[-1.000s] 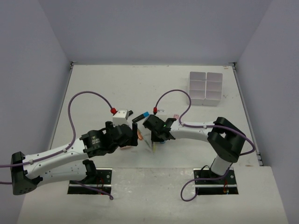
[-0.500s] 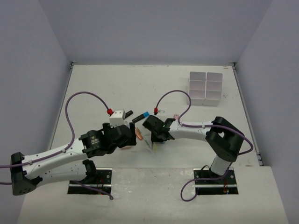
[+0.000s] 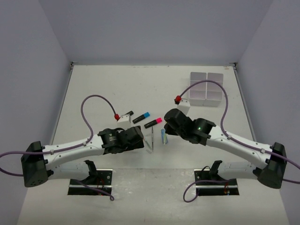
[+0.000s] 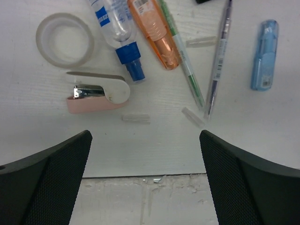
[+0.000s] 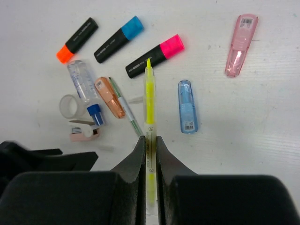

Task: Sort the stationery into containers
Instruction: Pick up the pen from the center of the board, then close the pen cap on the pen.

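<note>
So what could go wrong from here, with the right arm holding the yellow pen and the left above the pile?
1. The right gripper pinches the thin yellow pen with a long part sticking out in front; it may swing or slip on the way to the organiser.
2. The open left gripper hangs over crowded items: bottle, orange piece and green pen lie tight together, so closing may catch two.

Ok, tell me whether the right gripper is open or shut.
Shut: the right gripper pinches the yellow pen, its jaws pressed against the barrel on both sides.
</note>
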{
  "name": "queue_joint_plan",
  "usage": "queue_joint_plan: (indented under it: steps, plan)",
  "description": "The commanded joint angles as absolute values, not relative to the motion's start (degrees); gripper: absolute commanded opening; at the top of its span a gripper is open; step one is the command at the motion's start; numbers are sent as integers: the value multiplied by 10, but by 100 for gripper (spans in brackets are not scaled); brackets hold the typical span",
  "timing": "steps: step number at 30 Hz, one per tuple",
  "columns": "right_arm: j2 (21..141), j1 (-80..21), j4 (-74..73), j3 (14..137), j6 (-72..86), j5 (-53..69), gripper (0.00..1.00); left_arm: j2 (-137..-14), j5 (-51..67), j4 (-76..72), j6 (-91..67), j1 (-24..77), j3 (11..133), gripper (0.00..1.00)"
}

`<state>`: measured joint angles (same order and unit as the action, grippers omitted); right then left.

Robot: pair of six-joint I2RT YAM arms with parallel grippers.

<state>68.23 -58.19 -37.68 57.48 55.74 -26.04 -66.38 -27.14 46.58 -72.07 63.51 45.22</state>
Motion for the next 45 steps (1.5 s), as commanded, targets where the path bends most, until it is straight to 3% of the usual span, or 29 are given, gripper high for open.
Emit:
queue_joint_plan:
  steps: [1, 4, 7, 12, 14, 17, 19, 45]
  plan:
    - [648, -586, -375, 548, 529, -286, 0, -717, -257, 544, -938, 646, 504, 93]
    - [650, -585, -384, 556, 512, -289, 0, -745, -243, 533, -1018, 677, 512, 89]
    - [646, -585, -384, 553, 505, -295, 0, -787, -231, 527, -1057, 683, 532, 74]
    - [625, -584, -384, 536, 501, -299, 0, -840, -218, 518, -1052, 683, 575, 59]
    - [613, -584, -384, 524, 499, -301, 0, -864, -211, 504, -1047, 683, 578, 42]
    - [599, -583, -384, 513, 499, -303, 0, -881, -204, 483, -1040, 683, 581, 40]
    - [583, -581, -384, 500, 498, -305, 0, -899, -203, 479, -1032, 683, 588, 32]
    - [597, -580, -384, 502, 494, -306, 0, -940, -192, 421, -1001, 659, 574, 25]
